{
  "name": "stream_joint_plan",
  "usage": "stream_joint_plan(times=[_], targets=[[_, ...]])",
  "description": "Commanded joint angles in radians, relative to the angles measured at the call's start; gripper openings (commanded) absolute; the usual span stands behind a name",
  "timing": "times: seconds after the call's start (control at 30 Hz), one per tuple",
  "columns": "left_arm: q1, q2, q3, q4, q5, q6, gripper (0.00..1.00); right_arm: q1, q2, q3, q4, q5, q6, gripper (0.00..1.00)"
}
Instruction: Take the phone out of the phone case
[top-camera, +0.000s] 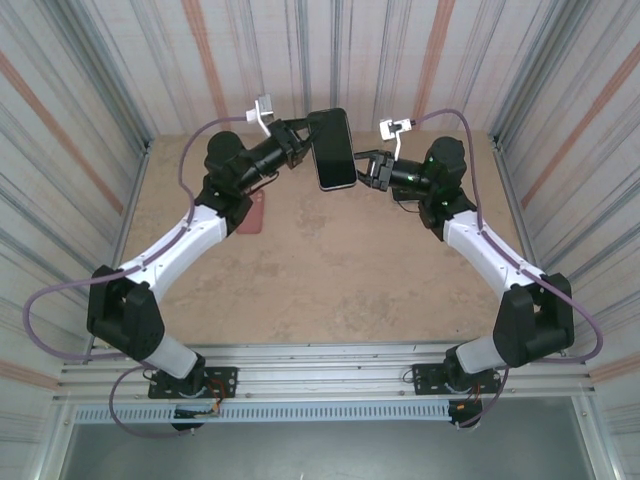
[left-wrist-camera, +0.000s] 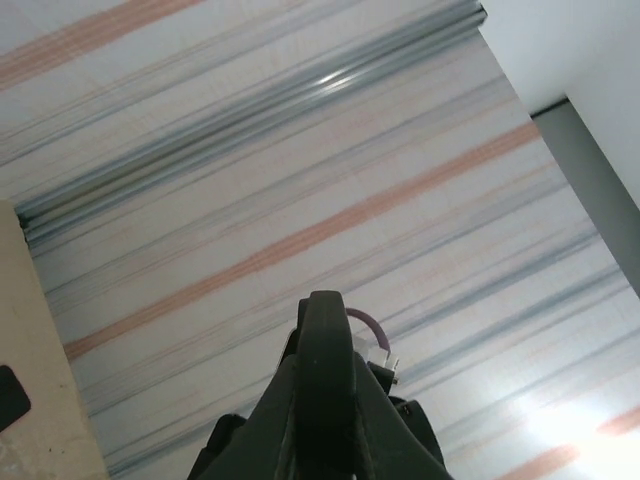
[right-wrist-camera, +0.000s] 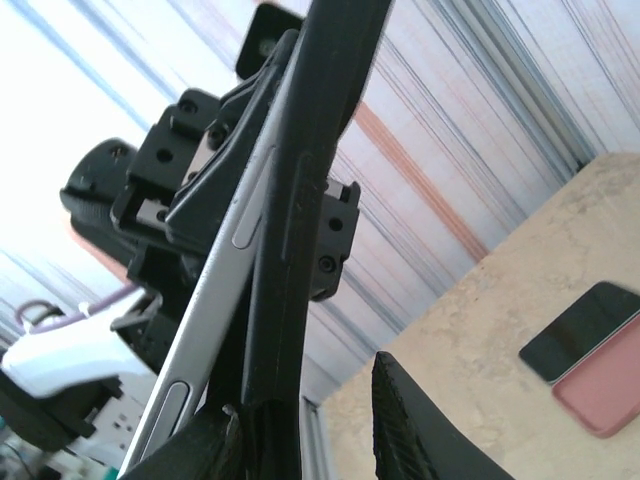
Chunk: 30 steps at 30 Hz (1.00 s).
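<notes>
The phone (top-camera: 333, 148), dark screen facing up, hangs in the air at the back of the table. My left gripper (top-camera: 305, 135) is shut on its left side, and in the left wrist view that gripper (left-wrist-camera: 325, 345) clamps the dark edge end-on. The right wrist view shows the phone's silver edge (right-wrist-camera: 215, 290) beside the black phone case (right-wrist-camera: 300, 200), the two parting slightly toward the bottom. My right gripper (right-wrist-camera: 305, 395) is open around this lower edge. One finger lies against the case, and the ribbed finger (right-wrist-camera: 400, 430) stands apart from it. From above, the right gripper (top-camera: 368, 170) sits at the phone's lower right corner.
A second dark phone (right-wrist-camera: 580, 330) lies next to a pink case (right-wrist-camera: 610, 385) on the tan table; from above the pink case (top-camera: 252, 212) is partly under the left arm. Striped walls (top-camera: 330, 50) enclose the table on three sides.
</notes>
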Motion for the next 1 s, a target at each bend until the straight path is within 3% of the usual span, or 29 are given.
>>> stream_joint_plan(times=[0.0, 0.23, 0.43, 0.63, 0.83, 0.97], targets=[[-0.028, -0.029, -0.048, -0.052, -0.192, -0.033, 0.00, 0.030, -0.018, -0.016, 0.145, 0.051, 0.195, 0.31], [-0.061, -0.063, -0.126, -0.035, -0.408, -0.035, 0.00, 0.054, -0.058, -0.091, 0.152, 0.160, 0.365, 0.31], [-0.075, -0.071, -0.154, -0.030, -0.495, -0.028, 0.00, 0.067, -0.096, -0.133, 0.114, 0.212, 0.414, 0.29], [-0.090, -0.047, -0.154, -0.024, -0.500, -0.066, 0.00, 0.084, -0.092, -0.130, 0.115, 0.250, 0.453, 0.22], [-0.093, -0.042, -0.161, -0.060, -0.490, -0.100, 0.00, 0.083, -0.067, -0.131, 0.183, 0.264, 0.523, 0.08], [-0.093, -0.062, -0.176, -0.097, -0.499, -0.105, 0.09, 0.077, -0.062, -0.146, 0.206, 0.280, 0.567, 0.02]])
